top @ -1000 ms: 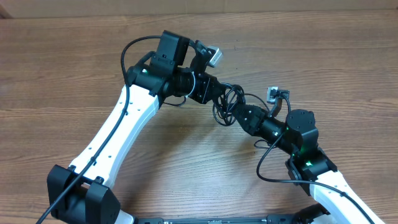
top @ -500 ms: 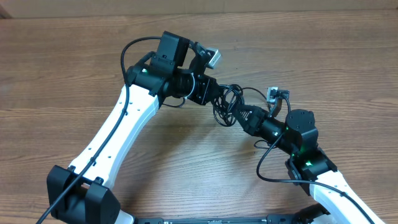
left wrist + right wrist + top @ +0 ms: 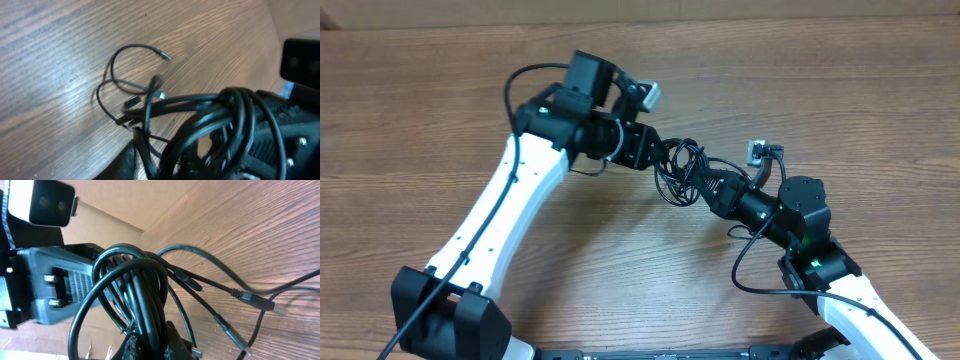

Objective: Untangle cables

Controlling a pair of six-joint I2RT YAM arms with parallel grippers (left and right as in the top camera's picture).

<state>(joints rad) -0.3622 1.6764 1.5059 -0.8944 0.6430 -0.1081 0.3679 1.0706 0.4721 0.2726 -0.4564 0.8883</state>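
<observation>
Over the wood-grain tabletop (image 3: 880, 80) we see the knotted thin black cables (image 3: 682, 168) strung diagonally between our arms, the right gripper (image 3: 708, 186) clamped on their lower-right end, the left gripper (image 3: 656, 158) touching upper-left, its opening unclear.

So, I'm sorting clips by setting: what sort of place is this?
Probably a robotics lab bench: two robot arms share a wood-grain table, a tangle of black cables between them, with plain brown board behind. No household items show.
</observation>
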